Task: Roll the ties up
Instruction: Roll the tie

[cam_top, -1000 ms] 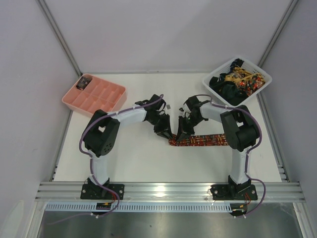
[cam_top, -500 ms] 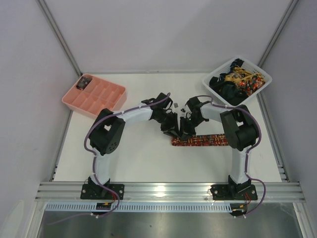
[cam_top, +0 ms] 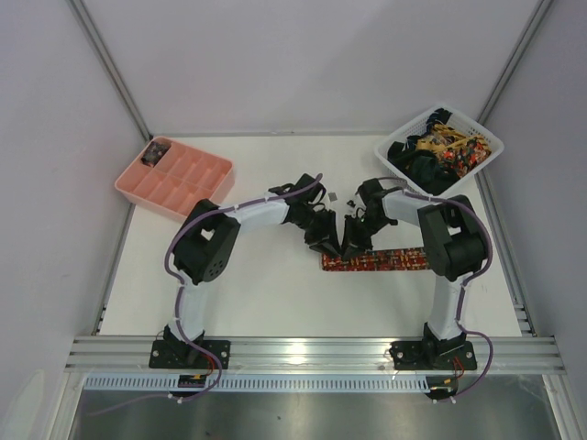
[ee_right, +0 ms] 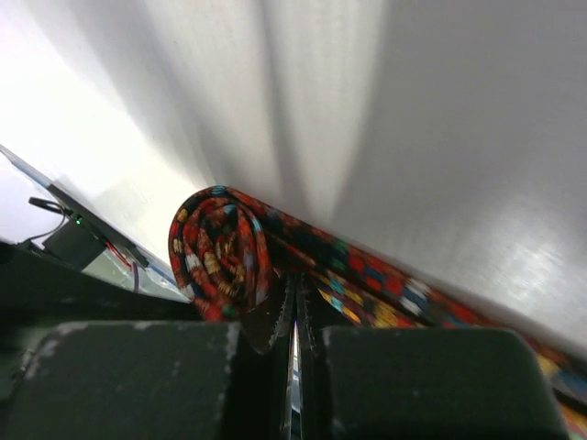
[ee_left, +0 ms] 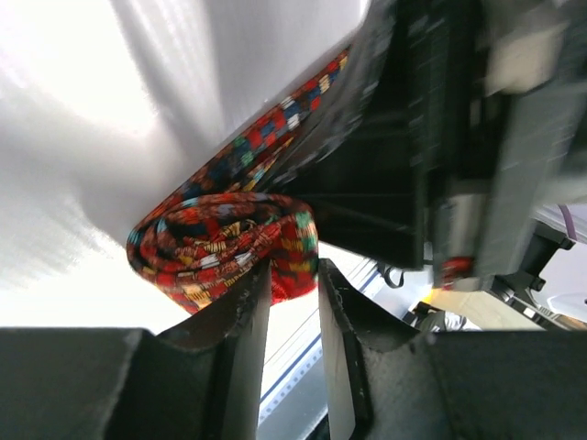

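- Patterned tie [cam_top: 378, 260] lies flat on the white table [cam_top: 266, 302], right of centre and roughly parallel to the near edge. Red, orange and black checks.
- Its left end is wound into a tight roll [ee_left: 220, 240]. The unrolled strip runs right from there, and its far end goes under the right arm's elbow, so the tip is hidden.
- Left gripper [ee_left: 293, 280] is low at the roll. Its fingers [ee_left: 240, 321] stand a narrow gap apart, and the roll's lower corner fills the mouth of that gap and touches both, so it is clamped on the fabric.
- Right gripper [ee_right: 292, 304] is also at the roll, from the other side. Its fingers are pressed together with only a thin slit between them. The tips rest in the crease where the roll meets the flat strip. Cannot tell whether any cloth is caught in the slit.
- In the overhead view the two grippers are nearly touching, nose to nose, just beyond the tie's left end. There is very little room between them.
- Open room: bare table to the left of the grippers, and a broad bare band between the tie and the near edge. There is also a bare stretch on the far side, between tray and basket.
- White lattice basket [cam_top: 393, 147] sits at the far right corner, close to the table's edges, holding a heap of more ties [cam_top: 438, 151], dark and patterned.
- Pink compartment tray [cam_top: 197, 188] sits at the far left, by the left edge, well apart from both arms. A small dark item lies in its far-left compartment.
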`<action>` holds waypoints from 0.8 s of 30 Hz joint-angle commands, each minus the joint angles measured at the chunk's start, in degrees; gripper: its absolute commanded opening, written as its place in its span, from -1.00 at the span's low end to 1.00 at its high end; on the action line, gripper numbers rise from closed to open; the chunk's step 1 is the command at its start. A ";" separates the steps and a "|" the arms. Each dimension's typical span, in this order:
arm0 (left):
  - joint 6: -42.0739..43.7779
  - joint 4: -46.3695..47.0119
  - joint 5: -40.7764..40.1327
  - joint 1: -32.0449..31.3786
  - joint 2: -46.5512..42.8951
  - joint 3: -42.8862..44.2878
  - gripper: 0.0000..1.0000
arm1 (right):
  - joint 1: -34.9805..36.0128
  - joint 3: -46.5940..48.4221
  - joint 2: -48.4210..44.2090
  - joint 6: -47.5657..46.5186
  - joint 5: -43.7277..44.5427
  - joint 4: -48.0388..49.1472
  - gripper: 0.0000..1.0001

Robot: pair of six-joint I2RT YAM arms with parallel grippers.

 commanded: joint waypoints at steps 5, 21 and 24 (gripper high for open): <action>-0.45 3.77 -0.56 -1.04 0.53 -0.25 -0.27 | -3.06 -0.11 -5.13 -1.54 0.41 -1.53 -0.92; -0.54 9.57 0.50 -1.21 -2.37 -5.09 -0.02 | -2.63 2.26 -8.03 -1.63 -1.86 -3.55 -0.92; -0.19 9.23 0.41 -1.21 -2.28 -4.38 -0.02 | -2.01 2.09 -7.59 -1.81 -1.88 -3.64 -0.92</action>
